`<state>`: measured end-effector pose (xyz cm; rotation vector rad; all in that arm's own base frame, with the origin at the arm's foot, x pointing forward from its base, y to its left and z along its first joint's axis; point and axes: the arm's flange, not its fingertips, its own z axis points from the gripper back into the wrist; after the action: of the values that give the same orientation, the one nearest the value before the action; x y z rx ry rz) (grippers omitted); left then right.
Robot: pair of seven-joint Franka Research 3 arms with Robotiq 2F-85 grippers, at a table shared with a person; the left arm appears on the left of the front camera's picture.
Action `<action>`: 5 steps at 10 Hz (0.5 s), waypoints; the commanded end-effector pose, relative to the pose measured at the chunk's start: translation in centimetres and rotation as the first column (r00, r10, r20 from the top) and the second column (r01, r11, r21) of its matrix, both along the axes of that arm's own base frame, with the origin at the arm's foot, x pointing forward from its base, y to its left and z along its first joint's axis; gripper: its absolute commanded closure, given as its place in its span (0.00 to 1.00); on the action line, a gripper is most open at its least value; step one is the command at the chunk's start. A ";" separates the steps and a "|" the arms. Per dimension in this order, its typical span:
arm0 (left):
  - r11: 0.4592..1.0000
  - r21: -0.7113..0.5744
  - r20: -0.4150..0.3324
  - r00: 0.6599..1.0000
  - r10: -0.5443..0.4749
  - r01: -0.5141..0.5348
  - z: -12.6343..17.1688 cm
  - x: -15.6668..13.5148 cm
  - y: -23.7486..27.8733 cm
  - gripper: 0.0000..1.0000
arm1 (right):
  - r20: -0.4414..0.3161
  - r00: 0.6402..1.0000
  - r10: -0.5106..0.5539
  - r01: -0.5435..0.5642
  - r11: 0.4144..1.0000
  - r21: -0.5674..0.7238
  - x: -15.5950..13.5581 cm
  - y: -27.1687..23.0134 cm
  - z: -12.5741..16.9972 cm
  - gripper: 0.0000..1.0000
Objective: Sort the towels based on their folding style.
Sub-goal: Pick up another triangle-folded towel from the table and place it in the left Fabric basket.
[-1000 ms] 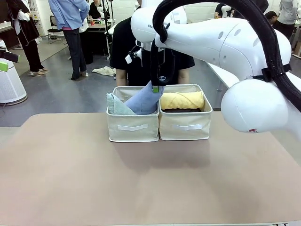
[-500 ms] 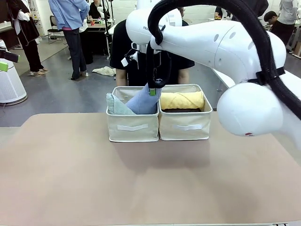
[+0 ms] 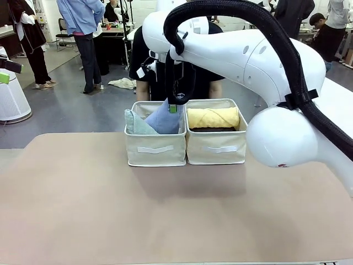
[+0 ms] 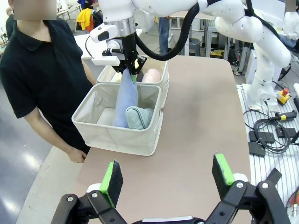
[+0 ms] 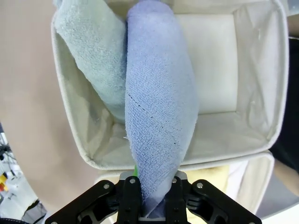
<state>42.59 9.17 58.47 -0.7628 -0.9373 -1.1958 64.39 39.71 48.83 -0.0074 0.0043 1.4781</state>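
Partly, the scene was blocked in the front view by the bulk of the right arm, behind which most of the person (image 3: 144, 61) in a black shirt at the far side of the table (image 3: 165, 215) was concealed. The lower parts of the towels were hidden by the walls of the two beige bins, and a dark towel beneath the yellow rolled towel (image 3: 213, 117) in the right bin (image 3: 218, 147) could barely be made out. From the left wrist, a pink rolled towel (image 4: 152, 75) was glimpsed in that same bin, largely covered by the other arm's gripper.

The lavender-blue towel (image 5: 159, 112) was seen clamped at its narrow upper end between the closed fingers of the right gripper (image 5: 153, 192), just above the left bin (image 3: 155, 148). Its wider end was hung down into that bin, pressed against the pale mint-green towel (image 5: 96, 51) leaning in the bin's corner. Whether its lower end rested on the bin's floor could not be told.

The left gripper (image 4: 168, 176) was held with its green-padded fingers (image 4: 112, 176) wide apart, above bare table, well apart from both bins, and nothing was held between them.
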 end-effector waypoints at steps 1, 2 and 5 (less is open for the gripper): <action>1.000 -0.013 0.005 1.000 -0.006 0.007 0.1 -0.1 0.0 0.00 | -0.025 0.999 0.026 -0.026 1.000 0.006 4.4 3.0 2.1 0.82; 1.000 -0.013 0.005 1.000 -0.006 0.007 0.1 -0.1 0.0 0.00 | -0.031 0.999 0.022 -0.022 1.000 0.001 4.3 3.0 2.1 0.82; 1.000 -0.013 0.005 1.000 -0.006 0.007 0.1 -0.1 0.0 0.00 | -0.115 0.981 -0.155 0.152 0.988 -0.034 2.3 2.9 3.1 0.82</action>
<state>42.59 9.17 58.47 -0.7628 -0.9373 -1.1958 63.43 39.57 48.89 0.0134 0.0703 1.3978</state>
